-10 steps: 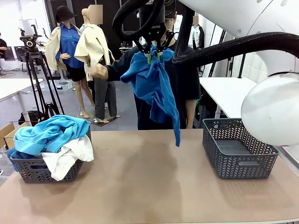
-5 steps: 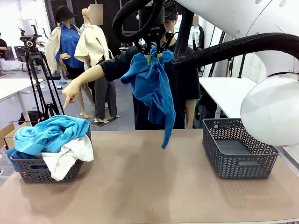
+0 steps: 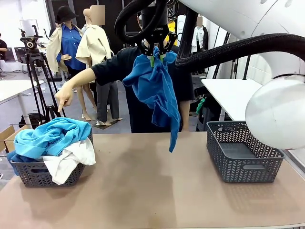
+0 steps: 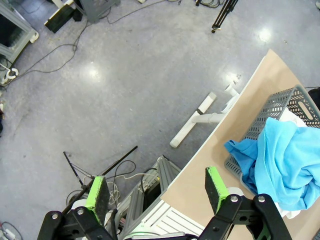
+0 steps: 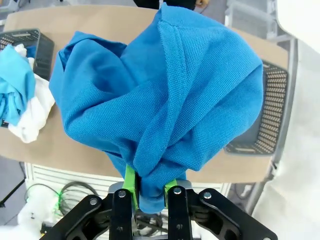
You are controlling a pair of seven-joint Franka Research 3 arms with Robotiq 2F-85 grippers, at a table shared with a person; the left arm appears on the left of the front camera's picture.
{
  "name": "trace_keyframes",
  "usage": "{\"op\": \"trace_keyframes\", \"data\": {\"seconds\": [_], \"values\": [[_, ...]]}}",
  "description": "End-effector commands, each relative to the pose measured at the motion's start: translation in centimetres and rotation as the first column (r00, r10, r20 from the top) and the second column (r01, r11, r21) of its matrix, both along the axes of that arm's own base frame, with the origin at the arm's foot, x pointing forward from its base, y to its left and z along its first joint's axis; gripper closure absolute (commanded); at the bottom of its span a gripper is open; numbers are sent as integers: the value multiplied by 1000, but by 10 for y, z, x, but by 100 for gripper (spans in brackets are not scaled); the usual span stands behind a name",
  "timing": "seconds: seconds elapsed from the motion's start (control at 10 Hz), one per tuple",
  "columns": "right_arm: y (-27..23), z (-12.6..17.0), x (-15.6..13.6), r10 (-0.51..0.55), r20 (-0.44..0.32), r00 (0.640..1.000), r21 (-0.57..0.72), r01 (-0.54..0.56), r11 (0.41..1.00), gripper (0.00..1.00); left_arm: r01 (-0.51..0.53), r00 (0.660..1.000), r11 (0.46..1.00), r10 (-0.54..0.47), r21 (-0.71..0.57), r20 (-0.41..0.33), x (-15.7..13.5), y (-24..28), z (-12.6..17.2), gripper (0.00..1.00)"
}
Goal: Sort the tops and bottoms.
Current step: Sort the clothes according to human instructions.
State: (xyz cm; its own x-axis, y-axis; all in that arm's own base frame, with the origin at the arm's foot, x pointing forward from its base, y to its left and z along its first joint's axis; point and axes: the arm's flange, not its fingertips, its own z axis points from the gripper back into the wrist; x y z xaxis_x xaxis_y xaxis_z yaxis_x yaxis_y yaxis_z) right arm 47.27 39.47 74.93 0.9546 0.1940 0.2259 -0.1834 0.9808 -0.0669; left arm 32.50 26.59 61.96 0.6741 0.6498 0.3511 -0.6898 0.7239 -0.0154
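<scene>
My right gripper [image 3: 156, 56] hangs high over the table's middle, shut on a royal blue top [image 3: 156, 90] that dangles from it above the table. In the right wrist view the same top [image 5: 160, 100] bunches over the gripper [image 5: 150, 192], pinched between the green pads. The left basket [image 3: 33, 175] holds a turquoise top [image 3: 47, 136], a white top [image 3: 71, 162] spilling over its rim, and a bit of royal blue cloth [image 3: 13, 157]. My left gripper [image 4: 156, 189] is open over the floor beside the table's left end. Bottoms are out of view.
A person stands behind the table, one hand [image 3: 63, 100] pointing down at the left basket. An empty grey basket [image 3: 243, 152] stands at the right. The left wrist view shows the table edge [image 4: 210, 160] and the filled basket [image 4: 285, 102].
The person's arm has stretched out to the picture's left, its hand now pointing down at the left basket. The hanging top's tail has swayed a little. Both grippers have kept still.
</scene>
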Motion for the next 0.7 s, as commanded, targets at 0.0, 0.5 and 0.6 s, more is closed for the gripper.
{"op": "trace_keyframes", "data": {"seconds": [0.0,0.5,0.6], "values": [[0,2,-1,5,4,1000,5,-5,1000,100,11,1000,1000,-11,-2,-10,-1,2,2,0],[0,2,-1,5,4,1000,5,-5,1000,100,11,1000,1000,-11,-2,-10,-1,2,2,0],[0,2,-1,5,4,1000,5,-5,1000,100,11,1000,1000,-11,-2,-10,-1,2,2,0]]}}
